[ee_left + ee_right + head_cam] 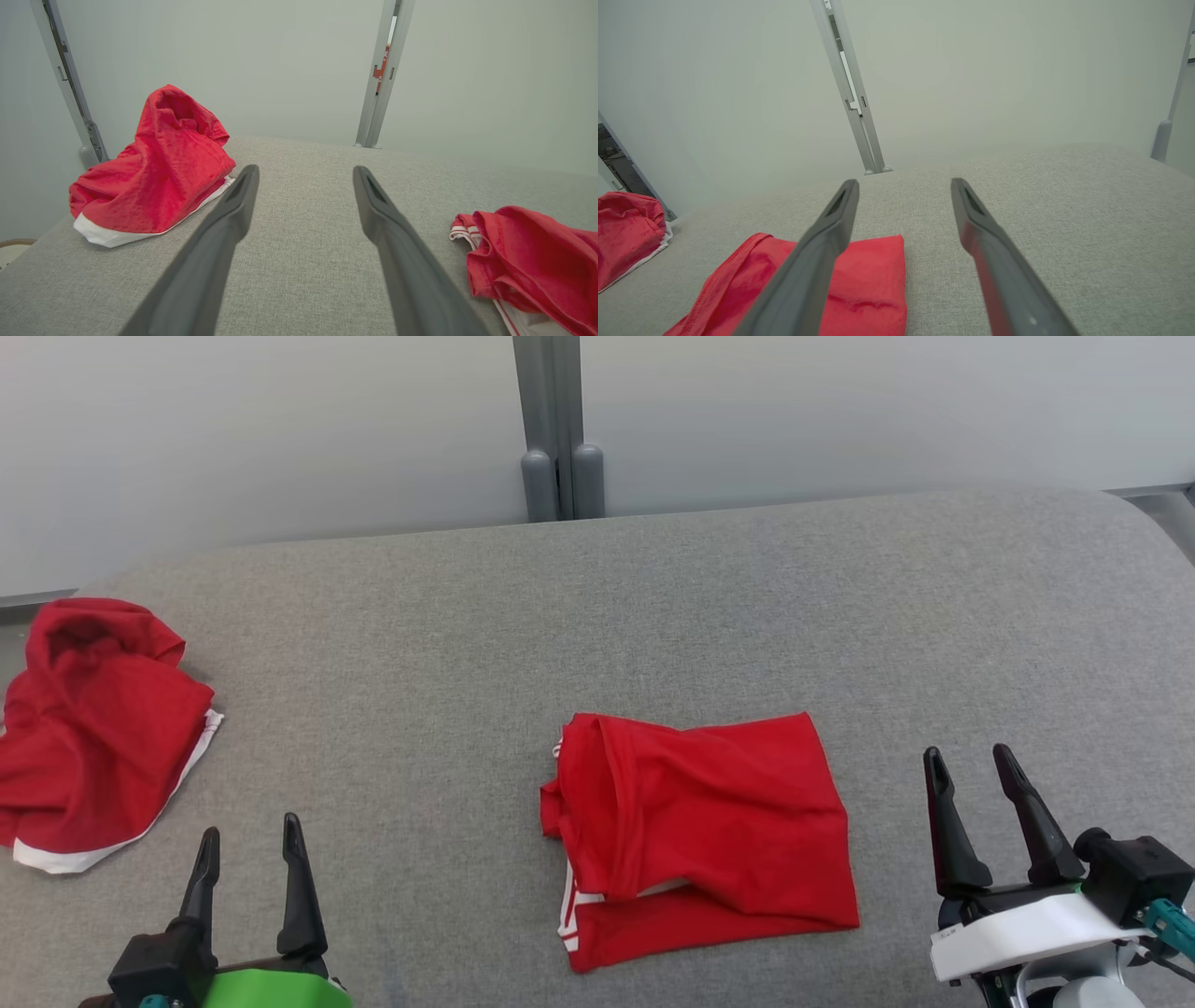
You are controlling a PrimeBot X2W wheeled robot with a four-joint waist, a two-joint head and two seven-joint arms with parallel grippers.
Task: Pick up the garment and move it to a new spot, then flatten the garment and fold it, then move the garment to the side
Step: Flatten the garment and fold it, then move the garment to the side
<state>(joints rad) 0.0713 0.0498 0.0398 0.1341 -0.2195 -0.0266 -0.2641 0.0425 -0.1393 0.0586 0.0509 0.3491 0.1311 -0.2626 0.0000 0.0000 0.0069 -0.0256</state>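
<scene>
A red garment with white side stripes lies folded into a rough rectangle at the middle front of the grey padded table. It also appears at the right edge of the left wrist view as the garment and at the lower left of the right wrist view as the garment. My left gripper stands open at the lower left, well to the left of it, holding nothing. My right gripper is open too, just right of the folded garment and apart from it.
A second red garment with a white hem lies crumpled in a heap at the table's left edge, also seen as that heap. A grey post stands behind the table against pale wall panels.
</scene>
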